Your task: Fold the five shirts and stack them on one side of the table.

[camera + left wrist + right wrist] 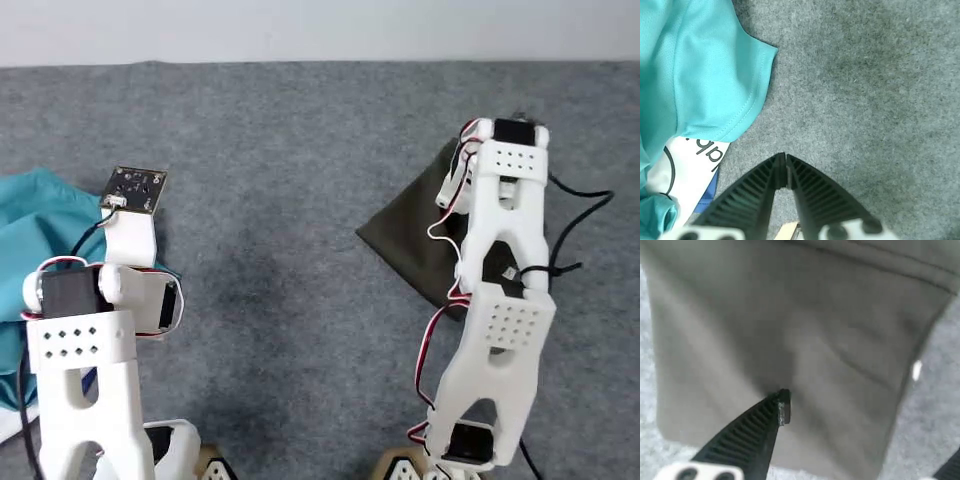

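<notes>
A teal shirt (pixel 40 230) lies bunched at the table's left edge, and the left arm (pixel 80 340) stands beside it. In the left wrist view my left gripper (pixel 785 161) is shut and empty over bare grey cloth, just off the teal shirt's sleeve hem (pixel 715 85). A white printed shirt (pixel 692 165) peeks from under the teal one. On the right, a dark olive folded shirt (pixel 410 230) lies under the right arm (pixel 500 250). My right gripper (pixel 862 440) hangs open close above this shirt (pixel 805 330), with one fingertip (pixel 782 407) near its surface.
Grey cloth (pixel 290 150) covers the whole table, and the stretch between the two arms is bare. A pale wall runs along the far edge. A scrap of blue fabric (pixel 705 200) shows beneath the white shirt.
</notes>
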Controlling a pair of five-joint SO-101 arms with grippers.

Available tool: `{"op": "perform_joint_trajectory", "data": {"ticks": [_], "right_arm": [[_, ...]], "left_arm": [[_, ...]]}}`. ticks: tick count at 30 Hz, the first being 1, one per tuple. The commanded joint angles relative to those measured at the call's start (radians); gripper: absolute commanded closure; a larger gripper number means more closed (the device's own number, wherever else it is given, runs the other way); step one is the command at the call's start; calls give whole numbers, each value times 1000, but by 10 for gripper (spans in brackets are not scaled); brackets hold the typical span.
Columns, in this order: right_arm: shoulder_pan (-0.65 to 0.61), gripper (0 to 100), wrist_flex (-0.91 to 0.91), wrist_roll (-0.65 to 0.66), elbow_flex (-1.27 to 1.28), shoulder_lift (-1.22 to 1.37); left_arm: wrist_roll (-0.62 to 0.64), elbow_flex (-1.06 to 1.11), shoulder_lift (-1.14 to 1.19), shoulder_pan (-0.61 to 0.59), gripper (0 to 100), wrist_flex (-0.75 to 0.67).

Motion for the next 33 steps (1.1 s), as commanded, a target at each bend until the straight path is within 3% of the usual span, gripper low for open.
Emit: {"op": "perform_joint_trajectory", "data": {"ticks": [1,5,12,14,19,22,28,33], "right_arm": [[-10,504,-82,-14,-5,27],[-7,505,-140,-38,-5,99],[-27,511,-85,-49,-6,191],[-22,567,-71,-49,-12,197],[-21,841,-73,-40,-21,199],[-22,949,-74,-14,-21,199],[-2,989,-54,12,-25,196],[31,989,54,169,-103,136]], "left_arm": [[-8,-5,-21,2,995,3],[-8,-5,-21,2,995,3],[-8,-5,-21,2,995,3],[-8,-5,-21,2,995,3],[-8,-5,-21,2,995,2],[-8,-5,-21,2,995,2],[-8,-5,-21,2,995,2],[-8,-5,-21,2,995,2]]}}
